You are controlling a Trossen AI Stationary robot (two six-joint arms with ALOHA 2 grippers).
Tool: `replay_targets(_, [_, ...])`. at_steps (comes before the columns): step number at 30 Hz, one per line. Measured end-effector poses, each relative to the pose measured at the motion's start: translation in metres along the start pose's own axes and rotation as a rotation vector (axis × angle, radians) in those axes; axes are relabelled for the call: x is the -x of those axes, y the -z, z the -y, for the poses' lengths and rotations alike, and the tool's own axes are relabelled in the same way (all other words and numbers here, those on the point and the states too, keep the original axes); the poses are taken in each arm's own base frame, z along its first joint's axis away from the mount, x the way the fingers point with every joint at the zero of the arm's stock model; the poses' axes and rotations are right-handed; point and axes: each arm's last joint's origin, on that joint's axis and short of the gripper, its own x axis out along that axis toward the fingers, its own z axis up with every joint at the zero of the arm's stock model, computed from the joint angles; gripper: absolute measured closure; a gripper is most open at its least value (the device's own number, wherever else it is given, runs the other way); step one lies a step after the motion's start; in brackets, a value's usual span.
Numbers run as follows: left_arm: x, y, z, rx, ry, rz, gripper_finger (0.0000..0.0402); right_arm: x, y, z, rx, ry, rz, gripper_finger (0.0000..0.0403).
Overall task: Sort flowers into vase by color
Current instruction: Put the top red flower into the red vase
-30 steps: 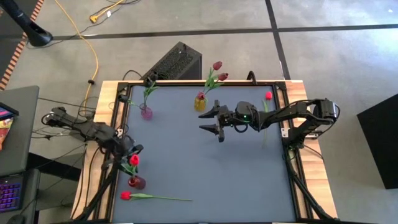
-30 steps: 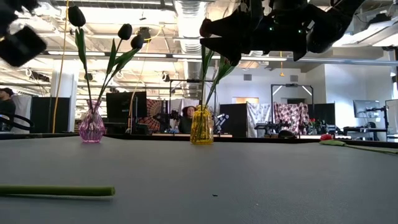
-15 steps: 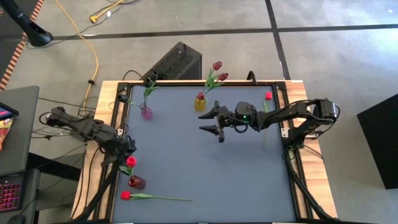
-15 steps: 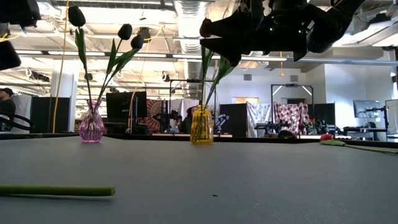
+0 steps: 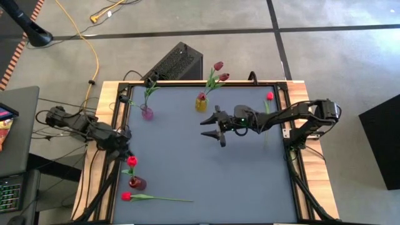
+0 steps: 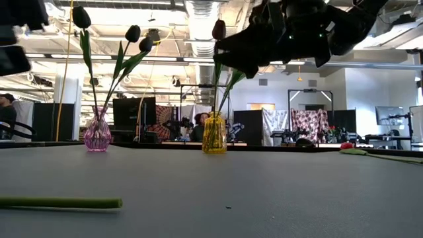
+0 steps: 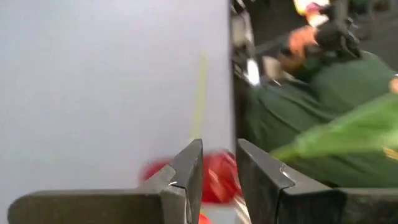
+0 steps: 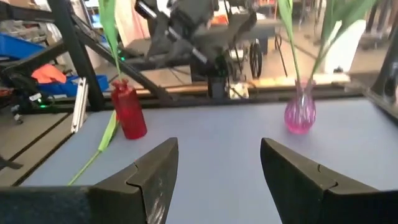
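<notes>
A red vase (image 5: 136, 182) near the table's left edge holds one red tulip (image 5: 131, 161). Another red tulip (image 5: 125, 196) lies flat by the near edge, its stem (image 6: 59, 203) pointing right. A third red tulip (image 5: 269, 96) lies along the right edge. The pink vase (image 5: 147, 113) holds near-black tulips (image 6: 133, 33). The yellow vase (image 5: 200, 103) holds maroon tulips (image 5: 218, 65). My left gripper (image 5: 123, 139) hovers just beyond the red vase, open by a narrow gap (image 7: 219, 165) and holding nothing. My right gripper (image 5: 209, 128) hangs wide open (image 8: 217, 162) over the table's middle.
A black box (image 5: 178, 62) stands behind the far edge. Cables run along the table's left rim (image 5: 94, 147). Bare grey tabletop (image 5: 237, 181) stretches across the middle and the near right. In the low view, the room behind shows desks and a seated person (image 6: 198, 125).
My left gripper has drawn back from the red tulip in the red vase, moving toward the far and left edges; the tulip stays standing in the vase. My right gripper has turned about its wrist and sunk a little lower, staying open.
</notes>
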Motion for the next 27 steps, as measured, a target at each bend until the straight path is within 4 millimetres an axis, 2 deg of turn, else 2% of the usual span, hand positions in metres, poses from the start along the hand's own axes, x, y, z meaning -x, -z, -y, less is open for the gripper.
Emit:
replay_targets(4, [0.001,-0.004,-0.004,-0.147,-0.133,0.127,0.0319,0.002,0.005,0.000,-0.068,0.016,-0.147,0.0148])
replay_targets(9, [0.002,-0.008,-0.009,-0.297,-0.320,0.263,0.0319,0.012,-0.002,0.000,-0.108,0.124,-0.366,0.0148])
replay_targets(12, [0.004,-0.012,-0.009,-0.314,-0.386,0.348,0.0319,0.023,-0.006,-0.001,-0.118,0.195,-0.485,0.0148])
replay_targets(18, [0.008,-0.022,-0.007,-0.241,-0.504,0.574,0.0319,0.058,-0.006,0.000,-0.267,0.406,-0.704,0.0148])
replay_targets(23, [0.007,-0.027,-0.004,-0.334,-0.519,0.591,0.0319,0.092,-0.003,0.005,-0.417,0.698,-0.844,0.0148])
replay_targets(27, [0.007,-0.031,-0.004,-0.402,-0.559,0.601,0.0319,0.109,0.003,0.015,-0.535,0.887,-0.911,0.0148])
